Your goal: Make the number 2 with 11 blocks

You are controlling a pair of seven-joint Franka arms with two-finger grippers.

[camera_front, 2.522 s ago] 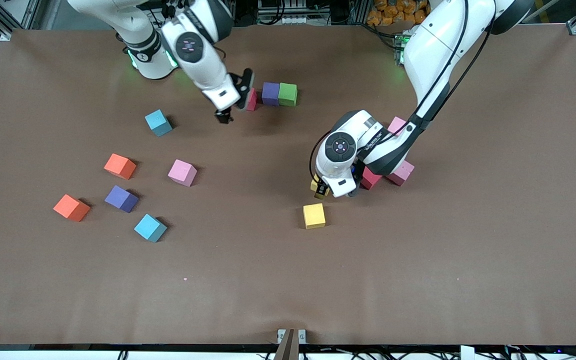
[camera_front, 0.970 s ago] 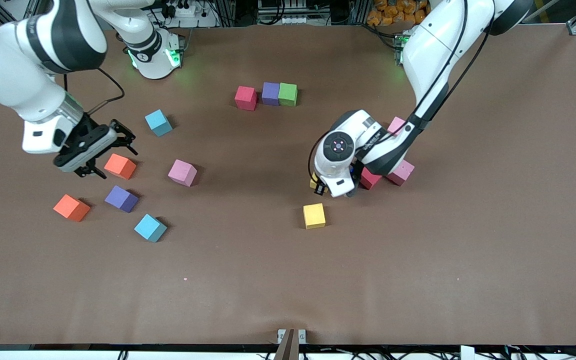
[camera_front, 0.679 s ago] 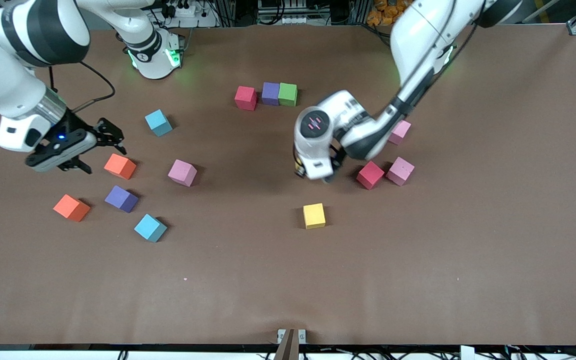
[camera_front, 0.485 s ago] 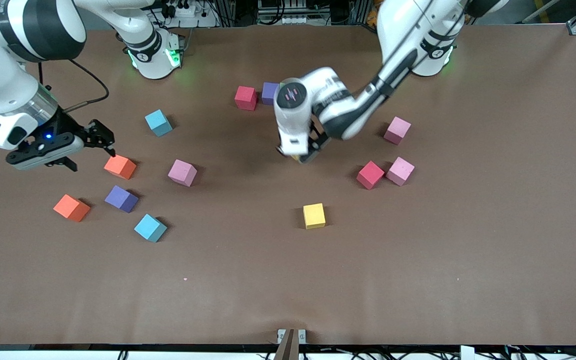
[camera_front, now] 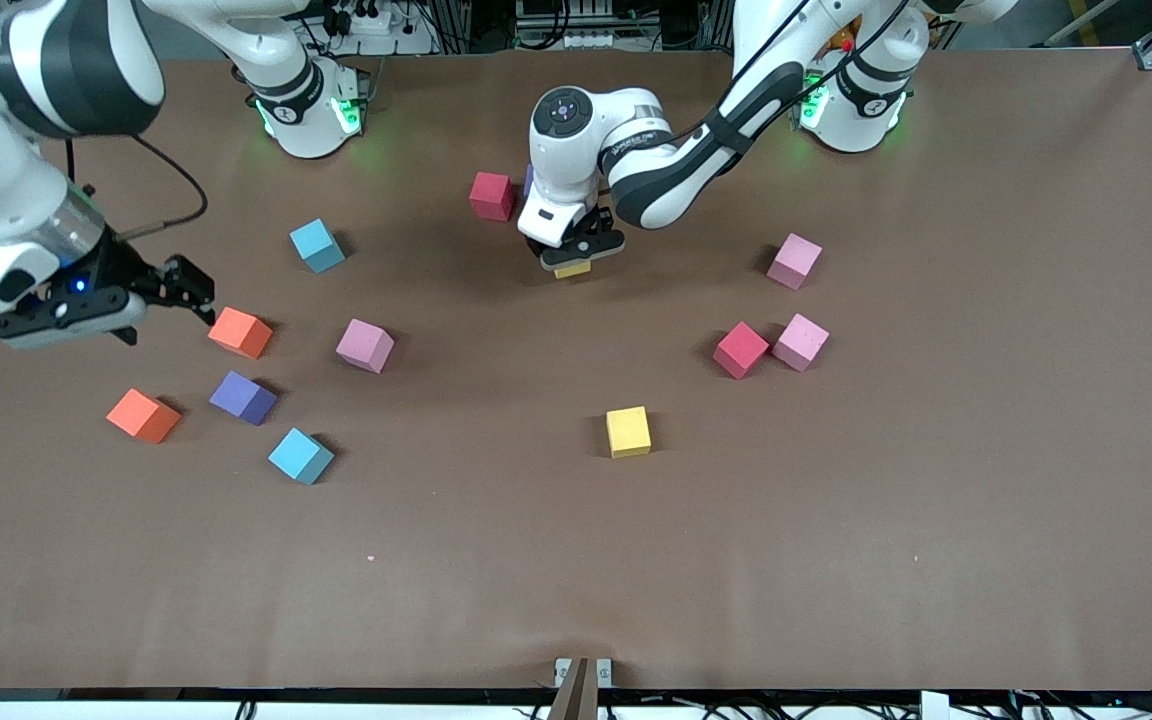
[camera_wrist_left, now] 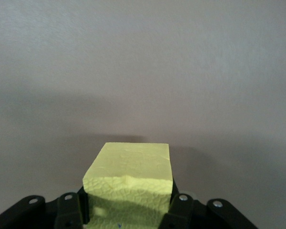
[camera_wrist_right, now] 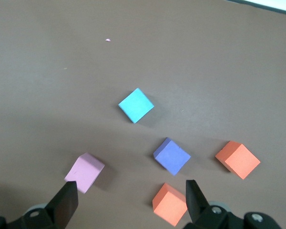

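Since the earlier frames, the left tool (camera_front: 572, 252) has carried a yellow block (camera_front: 572, 268) over the counter (camera_front: 836, 520), clamped on it beside the red block (camera_front: 490, 195). Light, soft foam: pinch flat opposite faces. Right tool (camera_front: 161, 300), spread wide, hovers by the orange block (camera_front: 241, 332).

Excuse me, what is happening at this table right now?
The left gripper is shut on a yellow block, over the table just in front of the row that starts with the red block. The right gripper is open beside an orange block. Other blocks lie scattered; the number 2 is barely begun.
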